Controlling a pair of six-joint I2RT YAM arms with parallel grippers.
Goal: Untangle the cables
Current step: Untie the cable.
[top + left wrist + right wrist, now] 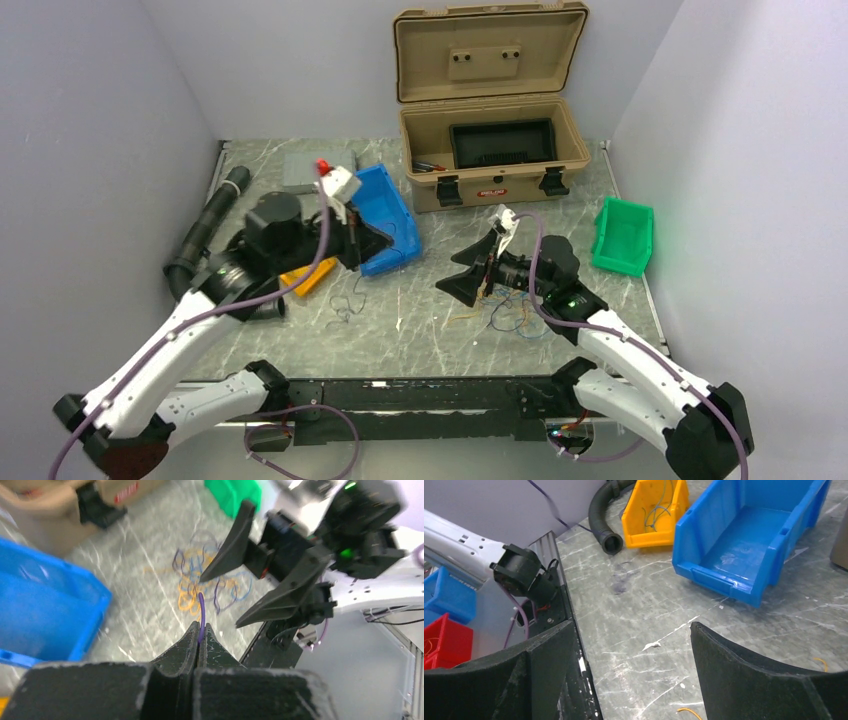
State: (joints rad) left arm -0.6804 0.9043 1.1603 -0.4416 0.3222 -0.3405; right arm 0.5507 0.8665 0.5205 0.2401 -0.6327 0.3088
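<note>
Top external: marbled table (405, 345), white walls (300, 70); L jaws pinch purple wire (201, 611), R jaws spread.

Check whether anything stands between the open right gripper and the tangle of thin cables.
Nothing visible does. The right gripper is open high above the tangle's edge, and only air is between them.

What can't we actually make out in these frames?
Purple wire: left wrist view, all but its tip hidden inside the shut left gripper.
Cable tangle: top view, strands too thin to trace, part under the right gripper; left wrist view, blurred.
Yellow bin: right wrist view, cut by top edge; top view, left arm covers most.
</note>
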